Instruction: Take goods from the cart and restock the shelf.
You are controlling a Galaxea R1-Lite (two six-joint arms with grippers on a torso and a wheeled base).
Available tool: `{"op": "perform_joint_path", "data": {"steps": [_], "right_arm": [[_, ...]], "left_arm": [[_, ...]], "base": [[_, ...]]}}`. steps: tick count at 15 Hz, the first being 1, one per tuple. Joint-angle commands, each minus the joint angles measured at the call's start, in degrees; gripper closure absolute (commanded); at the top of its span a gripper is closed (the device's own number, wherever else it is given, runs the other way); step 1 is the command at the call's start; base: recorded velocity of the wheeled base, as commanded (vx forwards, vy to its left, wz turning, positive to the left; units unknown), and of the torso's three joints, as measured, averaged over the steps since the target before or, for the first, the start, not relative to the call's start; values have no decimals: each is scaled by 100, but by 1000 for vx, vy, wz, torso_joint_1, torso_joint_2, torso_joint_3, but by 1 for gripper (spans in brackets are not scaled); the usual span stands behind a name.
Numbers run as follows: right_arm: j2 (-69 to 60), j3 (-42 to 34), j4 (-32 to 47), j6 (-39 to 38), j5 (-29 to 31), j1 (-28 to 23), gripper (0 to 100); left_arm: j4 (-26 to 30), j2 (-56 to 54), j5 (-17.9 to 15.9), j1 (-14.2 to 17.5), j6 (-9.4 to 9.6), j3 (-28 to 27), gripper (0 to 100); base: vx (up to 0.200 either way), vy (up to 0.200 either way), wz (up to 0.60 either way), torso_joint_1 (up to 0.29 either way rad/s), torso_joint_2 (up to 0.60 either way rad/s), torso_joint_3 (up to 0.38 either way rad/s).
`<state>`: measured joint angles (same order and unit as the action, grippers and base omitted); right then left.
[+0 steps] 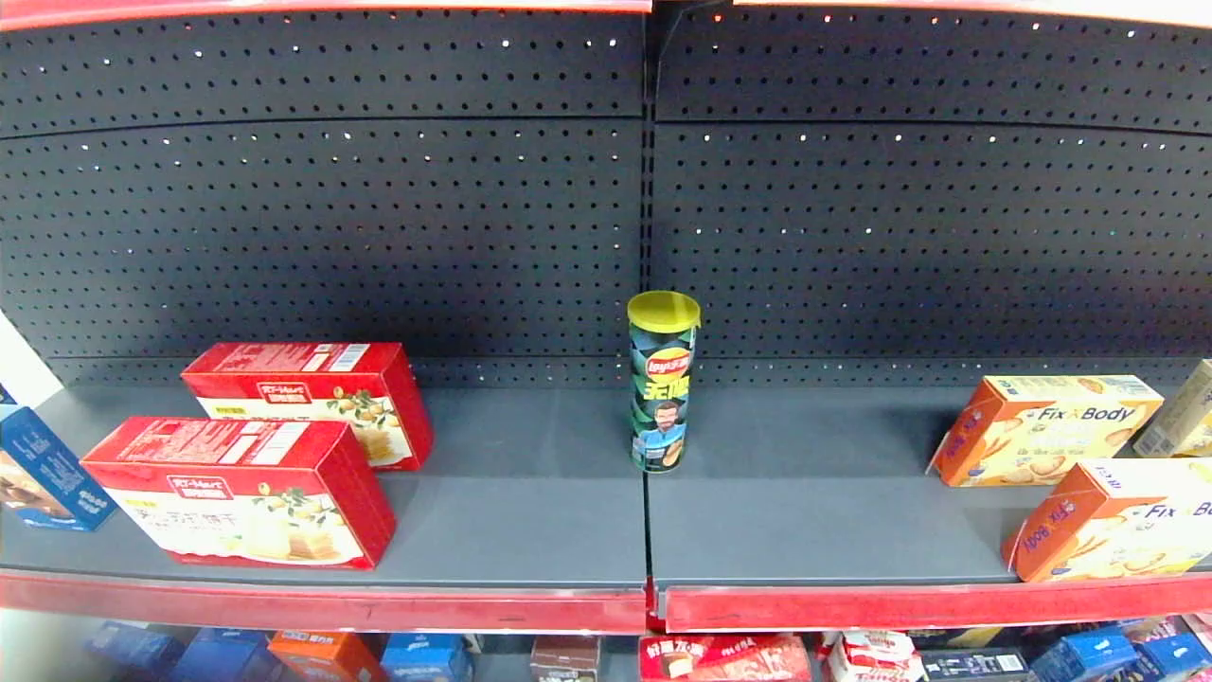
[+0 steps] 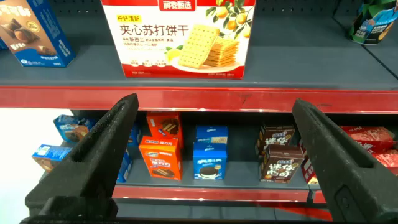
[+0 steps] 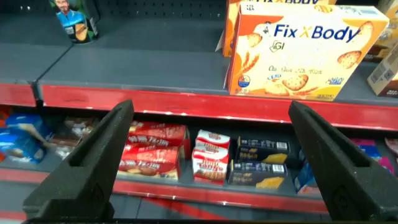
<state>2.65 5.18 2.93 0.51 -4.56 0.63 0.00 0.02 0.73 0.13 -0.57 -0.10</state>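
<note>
A tall chip can (image 1: 663,381) with a yellow lid stands upright in the middle of the dark shelf (image 1: 530,511); its base also shows as the can (image 2: 375,23) and the can (image 3: 76,18). Two red cracker boxes (image 1: 251,491) (image 1: 312,398) sit on the shelf's left part, and orange biscuit boxes (image 1: 1042,426) (image 1: 1117,521) on its right. My left gripper (image 2: 214,162) is open and empty, in front of the shelf's red edge below the front red cracker box (image 2: 183,37). My right gripper (image 3: 211,165) is open and empty, below the front orange biscuit box (image 3: 298,50).
A blue box (image 1: 43,474) stands at the shelf's far left and a pale box (image 1: 1179,412) at the far right. The lower shelf holds several small packs (image 2: 161,152) (image 3: 152,149). The perforated back panel (image 1: 606,189) rises behind; free room lies on both sides of the can.
</note>
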Motion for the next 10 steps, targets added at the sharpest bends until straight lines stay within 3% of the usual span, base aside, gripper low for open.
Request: {"op": "perform_joint_path", "data": {"steps": [1, 3, 6, 10], "right_arm": [[852, 1108, 454, -60, -45, 7, 0], [1010, 1626, 947, -139, -115, 104, 0], [1089, 1407, 841, 494, 183, -81, 0], [1001, 1363, 788, 634, 614, -107, 0]], "left_arm": [[0, -2, -3, 4, -4, 1, 0], [0, -2, -3, 4, 5, 1, 0], [0, -2, 6, 4, -4, 1, 0], [0, -2, 6, 4, -4, 1, 0]], "base": [[0, 0, 0, 0, 0, 0], [0, 0, 0, 0, 0, 0], [0, 0, 0, 0, 0, 0], [0, 0, 0, 0, 0, 0]]}}
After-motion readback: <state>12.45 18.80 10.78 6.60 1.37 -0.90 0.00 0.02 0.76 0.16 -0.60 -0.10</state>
